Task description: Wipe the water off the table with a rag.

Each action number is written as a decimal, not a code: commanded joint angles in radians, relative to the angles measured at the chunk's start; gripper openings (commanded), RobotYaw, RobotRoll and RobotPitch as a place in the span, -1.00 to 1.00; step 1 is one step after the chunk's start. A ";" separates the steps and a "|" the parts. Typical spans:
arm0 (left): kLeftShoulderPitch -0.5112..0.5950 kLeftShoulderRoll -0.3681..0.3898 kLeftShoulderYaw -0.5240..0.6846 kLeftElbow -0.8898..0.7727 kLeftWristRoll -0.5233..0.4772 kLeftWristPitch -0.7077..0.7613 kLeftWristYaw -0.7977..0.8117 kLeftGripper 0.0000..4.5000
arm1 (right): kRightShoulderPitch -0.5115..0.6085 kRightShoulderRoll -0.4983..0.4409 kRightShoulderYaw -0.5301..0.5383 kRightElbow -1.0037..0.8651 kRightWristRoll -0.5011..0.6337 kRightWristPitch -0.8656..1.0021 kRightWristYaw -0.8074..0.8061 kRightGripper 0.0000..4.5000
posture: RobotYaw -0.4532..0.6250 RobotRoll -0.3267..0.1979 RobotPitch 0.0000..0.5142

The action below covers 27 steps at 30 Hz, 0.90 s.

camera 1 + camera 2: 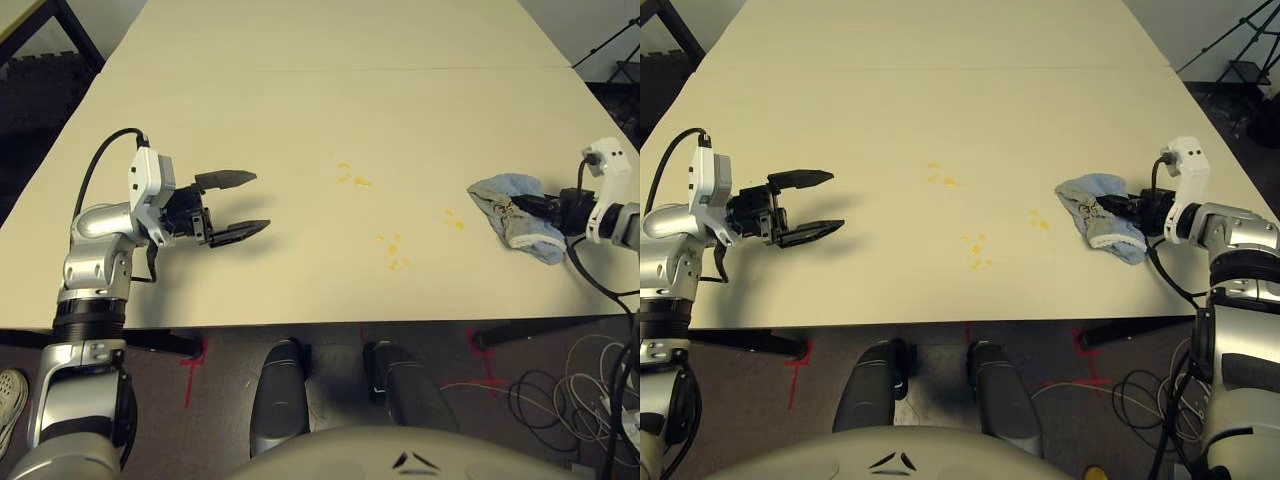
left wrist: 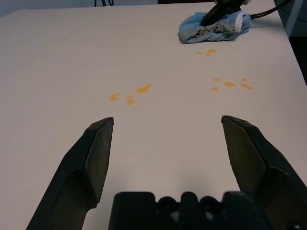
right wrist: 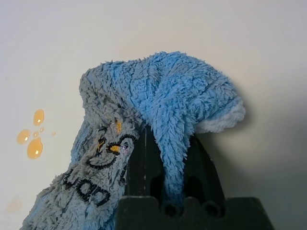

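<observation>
While the left end effector (image 1: 238,205) hangs low over the left side of the desk (image 1: 300,120) with its fingers spread wide and nothing between them, the right end effector (image 1: 527,207) is clamped on the rag (image 1: 515,218) at the desk's right side. The rag lies bunched on the surface, a fold pinched between the black fingers. Water (image 1: 393,250) sits in small yellow-orange clusters mid-desk: one nearest the rag (image 1: 453,220), one near the front edge, one farther back (image 1: 352,178). All lie apart from the rag.
</observation>
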 commanded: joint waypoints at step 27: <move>-0.010 0.001 -0.022 0.017 0.014 -0.024 -0.002 1.00 | -0.013 0.049 -0.048 -0.330 0.178 0.254 -0.017 -0.95 | 0.08 0.25 -0.26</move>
